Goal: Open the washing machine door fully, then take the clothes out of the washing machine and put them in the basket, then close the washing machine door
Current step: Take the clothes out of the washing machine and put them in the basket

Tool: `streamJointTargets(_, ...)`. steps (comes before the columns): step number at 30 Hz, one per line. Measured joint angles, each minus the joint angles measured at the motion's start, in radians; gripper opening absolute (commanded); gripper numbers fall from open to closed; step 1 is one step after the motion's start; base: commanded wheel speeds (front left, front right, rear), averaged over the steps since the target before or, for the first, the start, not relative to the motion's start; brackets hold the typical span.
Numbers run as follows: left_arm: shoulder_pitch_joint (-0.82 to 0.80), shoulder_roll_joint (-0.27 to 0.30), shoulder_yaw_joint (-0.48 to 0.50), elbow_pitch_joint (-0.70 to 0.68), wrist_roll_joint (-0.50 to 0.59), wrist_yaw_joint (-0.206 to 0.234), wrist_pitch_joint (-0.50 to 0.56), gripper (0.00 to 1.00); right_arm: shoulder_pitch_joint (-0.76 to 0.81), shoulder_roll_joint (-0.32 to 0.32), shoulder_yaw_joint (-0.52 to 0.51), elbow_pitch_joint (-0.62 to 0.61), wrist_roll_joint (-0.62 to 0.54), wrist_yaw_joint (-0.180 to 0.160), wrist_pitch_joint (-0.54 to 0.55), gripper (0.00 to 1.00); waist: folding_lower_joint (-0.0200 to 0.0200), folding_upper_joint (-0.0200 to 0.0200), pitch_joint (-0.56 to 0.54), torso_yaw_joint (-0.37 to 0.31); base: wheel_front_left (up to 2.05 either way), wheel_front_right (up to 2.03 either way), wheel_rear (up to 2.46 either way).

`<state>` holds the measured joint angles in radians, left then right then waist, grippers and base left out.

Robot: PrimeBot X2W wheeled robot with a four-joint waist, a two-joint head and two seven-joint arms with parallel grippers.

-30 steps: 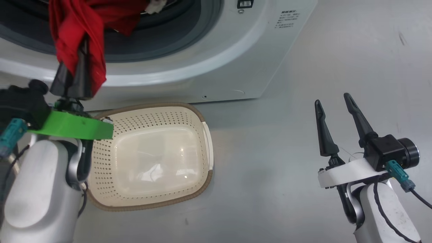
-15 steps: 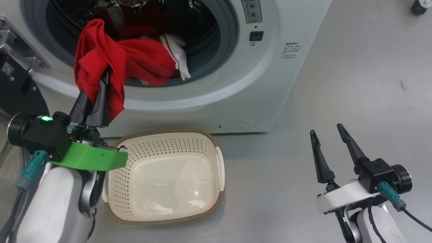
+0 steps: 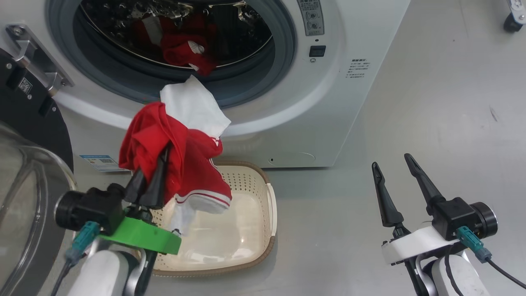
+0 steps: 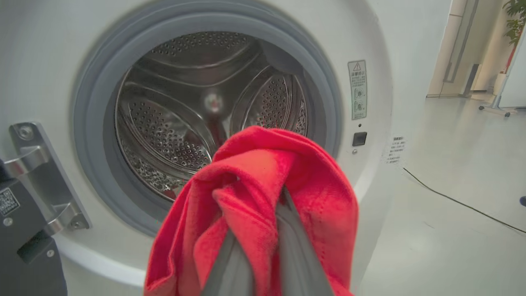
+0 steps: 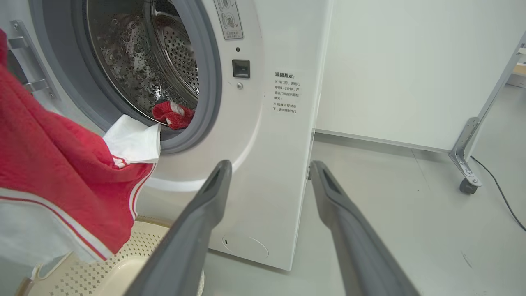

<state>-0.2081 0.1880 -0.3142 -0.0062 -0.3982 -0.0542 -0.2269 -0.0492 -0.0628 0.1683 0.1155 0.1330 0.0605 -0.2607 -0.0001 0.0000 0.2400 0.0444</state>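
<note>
Clothes [image 3: 193,164] | draped over left gripper [image 3: 161,164] (clamped on them) | above basket [image 3: 263,174] | right gripper [image 3: 391,161] spread, empty

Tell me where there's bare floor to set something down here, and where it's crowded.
Bare floor lies between the basket and the right gripper, and right of the washing machine. Crowded: before the drum, where the left gripper holds the red garment over the basket, beside the open door.
</note>
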Motion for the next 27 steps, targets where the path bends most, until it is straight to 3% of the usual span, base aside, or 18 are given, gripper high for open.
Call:
streamJointTargets(17, 0.014, -0.054, -0.037, 0.302, -0.113, -0.021, 0.114, 0.0, -0.045, 0.003, 0.014, -0.04, -0.004, 0.009, 0.0, 1.0, 0.0, 0.0, 0.11, -0.067, 0.0, 0.0, 0.0)
streamJointTargets(27, -0.164, -0.075, -0.022, 0.503, -0.109, -0.023, 0.112, 0.0, -0.092, 0.004, 0.011, -0.063, -0.004, 0.01, 0.0, 1.0, 0.0001, 0.0, 0.219, -0.119, 0.0, 0.0, 0.0)
